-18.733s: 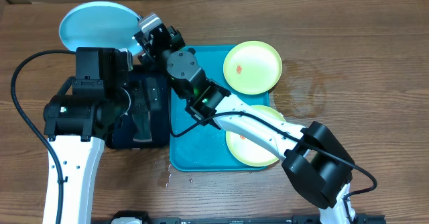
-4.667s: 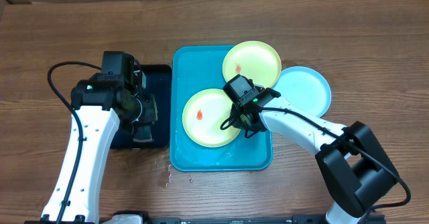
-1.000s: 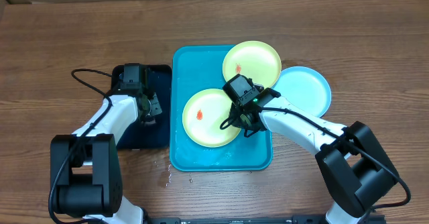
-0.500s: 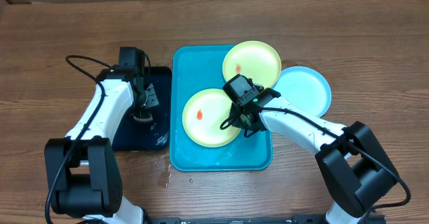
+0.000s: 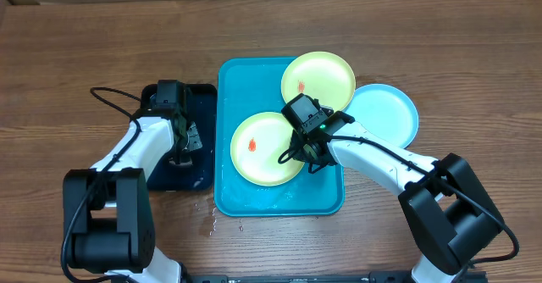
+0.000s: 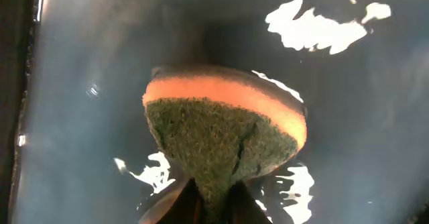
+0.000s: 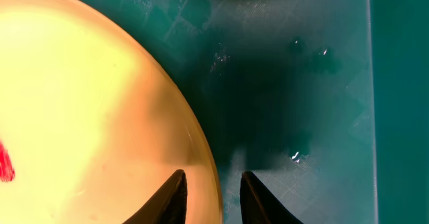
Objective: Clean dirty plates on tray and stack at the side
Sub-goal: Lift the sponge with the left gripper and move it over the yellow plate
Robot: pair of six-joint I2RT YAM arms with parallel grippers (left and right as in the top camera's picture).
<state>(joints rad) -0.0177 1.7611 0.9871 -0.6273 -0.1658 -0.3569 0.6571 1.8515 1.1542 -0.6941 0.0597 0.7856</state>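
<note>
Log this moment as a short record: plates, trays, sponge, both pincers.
left pincer: shut on the sponge, over the wet black tray
right pincer: straddles the rim of the near green plate; grip unclear
near green plate: on the turquoise tray, red smear
far green plate: over the turquoise tray's far corner, red smear
blue plate: on the table beside the turquoise tray, no smear visible

Turquoise tray flat on bench. Green plate w/ red smear lies flat inside, centre-left. 2nd green plate, also smeared, overhangs far-right corner. Blue plate off tray, R side.
</note>
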